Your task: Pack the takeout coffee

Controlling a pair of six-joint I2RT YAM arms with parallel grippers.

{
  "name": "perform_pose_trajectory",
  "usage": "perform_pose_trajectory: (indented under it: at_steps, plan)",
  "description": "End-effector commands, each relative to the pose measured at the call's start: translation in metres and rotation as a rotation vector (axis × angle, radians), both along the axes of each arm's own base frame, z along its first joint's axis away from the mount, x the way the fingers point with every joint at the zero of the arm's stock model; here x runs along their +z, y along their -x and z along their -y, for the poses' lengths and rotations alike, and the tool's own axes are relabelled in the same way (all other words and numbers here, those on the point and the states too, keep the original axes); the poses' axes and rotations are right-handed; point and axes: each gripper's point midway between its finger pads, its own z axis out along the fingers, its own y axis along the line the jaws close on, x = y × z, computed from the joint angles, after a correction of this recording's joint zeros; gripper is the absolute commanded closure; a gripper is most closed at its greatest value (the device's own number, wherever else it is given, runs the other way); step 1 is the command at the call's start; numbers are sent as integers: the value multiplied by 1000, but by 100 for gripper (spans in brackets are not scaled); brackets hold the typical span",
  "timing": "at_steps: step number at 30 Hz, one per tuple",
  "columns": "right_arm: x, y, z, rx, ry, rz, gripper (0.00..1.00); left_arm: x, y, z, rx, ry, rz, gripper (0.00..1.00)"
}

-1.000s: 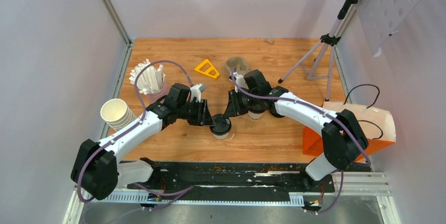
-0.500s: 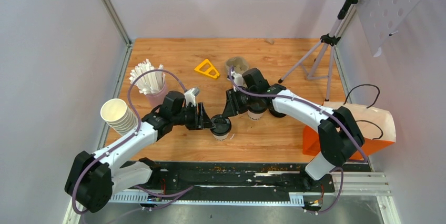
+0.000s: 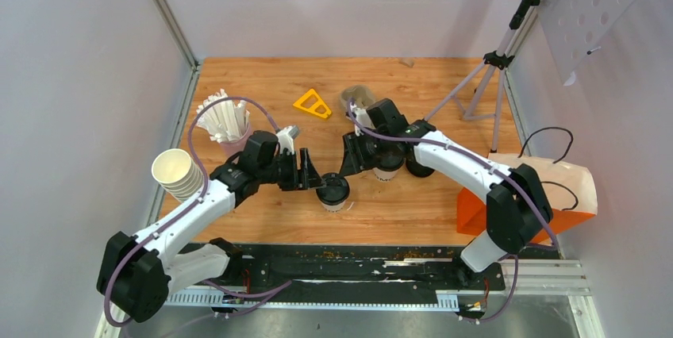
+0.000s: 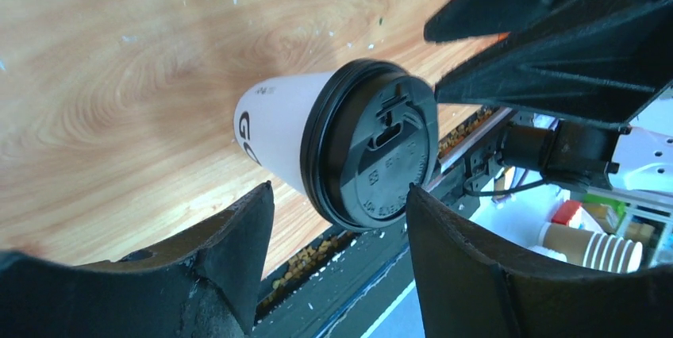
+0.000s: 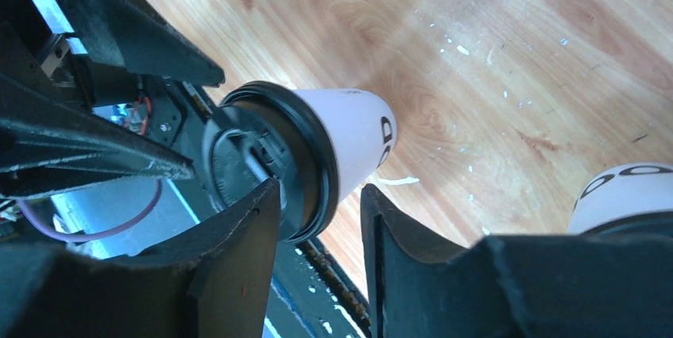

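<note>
One takeout coffee cup (image 3: 332,192), white with a black lid, stands on the wooden table between both grippers. My left gripper (image 3: 311,178) is open just left of it. In the left wrist view the lidded cup (image 4: 349,155) sits beyond the open left gripper (image 4: 340,189), touching neither finger. My right gripper (image 3: 349,165) is open at the cup's upper right. In the right wrist view the right gripper (image 5: 321,187) straddles the lid rim (image 5: 313,171) with a gap on the cup side. A second white cup (image 3: 386,170) stands under the right wrist, seen too as a cup (image 5: 627,195) at the frame's edge.
A stack of lidless cream cups (image 3: 178,173) and a holder of white straws (image 3: 226,122) stand at the left. A yellow triangle (image 3: 312,104) and the pulp carrier (image 3: 357,97) lie behind. A tripod (image 3: 492,68) and an orange bag (image 3: 548,195) occupy the right side.
Both grippers have widened their jaws around the lidded cup. The left gripper has risen slightly. The cup stays where it stood.
</note>
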Motion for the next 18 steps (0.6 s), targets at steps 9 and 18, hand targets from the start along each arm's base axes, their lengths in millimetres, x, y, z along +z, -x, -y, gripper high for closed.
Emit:
perform_pose_trajectory:
  at_steps: [9, 18]
  plan:
    - [62, 32, -25, 6, -208, 13, 82, 44, -40, 4, -70, -57, 191, 39]
    - [32, 43, -36, 24, -165, -32, 84, 31, -48, 9, -133, -93, 205, 43]
